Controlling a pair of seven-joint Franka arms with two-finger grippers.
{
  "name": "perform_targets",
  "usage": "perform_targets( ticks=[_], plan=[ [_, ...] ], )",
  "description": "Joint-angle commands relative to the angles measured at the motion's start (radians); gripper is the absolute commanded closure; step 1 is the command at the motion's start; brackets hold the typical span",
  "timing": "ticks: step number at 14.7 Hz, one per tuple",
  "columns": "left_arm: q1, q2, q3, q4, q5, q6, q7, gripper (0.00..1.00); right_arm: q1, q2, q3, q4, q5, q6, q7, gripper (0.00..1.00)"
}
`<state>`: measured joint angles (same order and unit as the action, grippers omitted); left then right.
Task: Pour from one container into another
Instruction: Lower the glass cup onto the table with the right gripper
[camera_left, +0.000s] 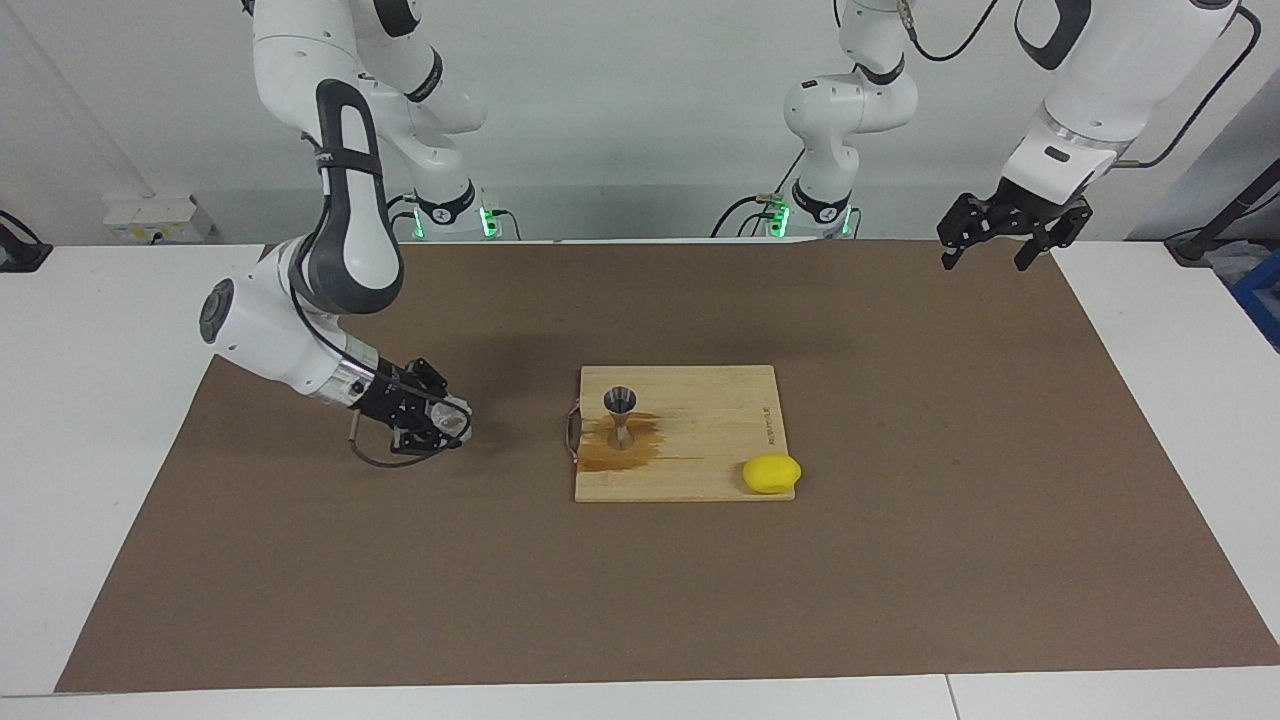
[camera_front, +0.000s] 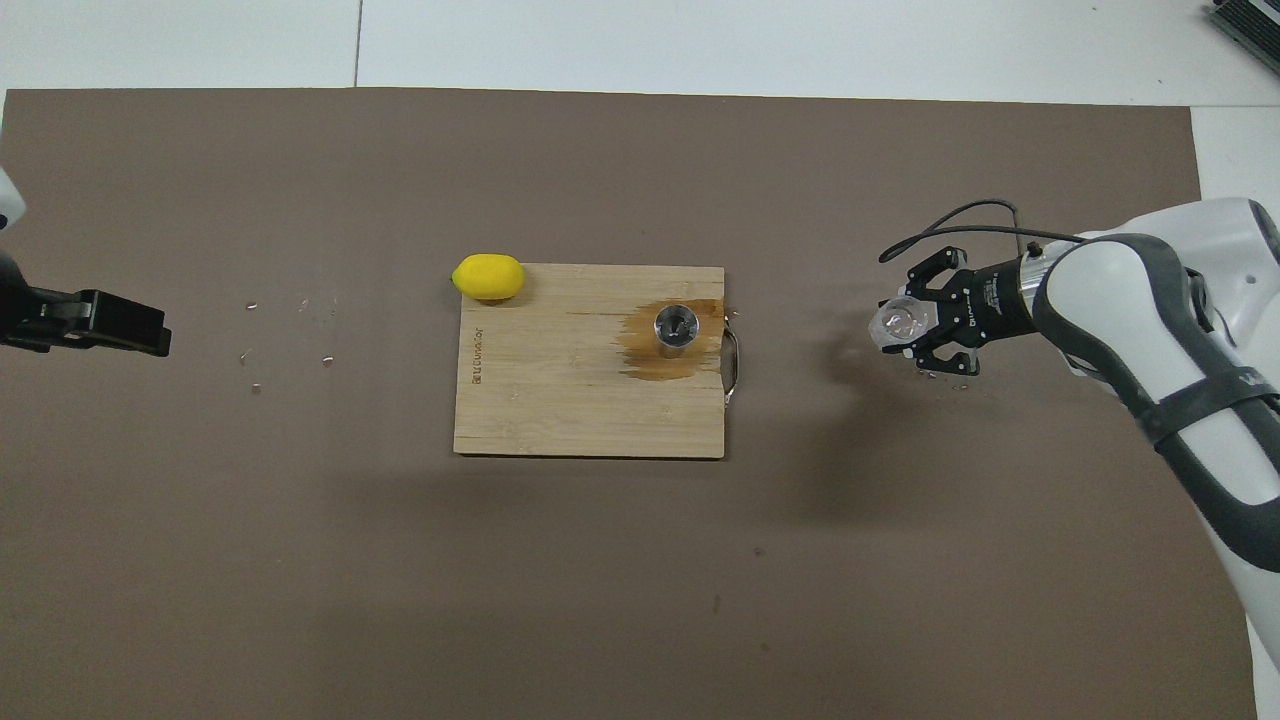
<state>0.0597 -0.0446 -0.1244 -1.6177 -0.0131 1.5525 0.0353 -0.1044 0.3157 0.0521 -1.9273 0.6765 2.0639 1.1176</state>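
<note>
White walls back a white table covered almost edge to edge by a brown mat, with 2 arms mounted along one long edge

Near the mat's middle lies a wooden board, a metal handle on its short edge toward the right arm's end. On the board, close to that handle edge, the jigger stands upright in a dark wet stain that spreads over the wood. A lemon sits on the board's corner farthest from the robots, at the left arm's end, partly overhanging the edge

The right gripper is low over bare mat between the board and the mat's edge at the right arm's end, well apart from the board. Its fingers are closed on the tumbler – the glass is held roughly upright, its mouth turned up, and it looks held just clear of the mat, though whether it touches I cannot tell. In the overhead view the tumbler shows as a clear disc at the tip of the right gripper

The left gripper waits raised over the middle of the mat's left end, fingers spread wide and holding nothing – in the overhead view only the dark tip of the left gripper shows. A few pale specks dot the mat between the lemon and that end
</note>
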Motion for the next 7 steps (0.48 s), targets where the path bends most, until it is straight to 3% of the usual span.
perform_targets(
  ticks=[1, 7],
  plan=[
    [0.005, -0.032, 0.000, -0.031, 0.010, -0.002, 0.011, 0.00, -0.063, -0.026, 0.012, -0.078, 0.058, 0.013, -0.142, 1.00],
    [0.005, -0.032, 0.000, -0.031, 0.010, 0.000, 0.011, 0.00, -0.202, 0.036, 0.012, -0.094, 0.064, -0.045, -0.360, 1.00]
  ],
)
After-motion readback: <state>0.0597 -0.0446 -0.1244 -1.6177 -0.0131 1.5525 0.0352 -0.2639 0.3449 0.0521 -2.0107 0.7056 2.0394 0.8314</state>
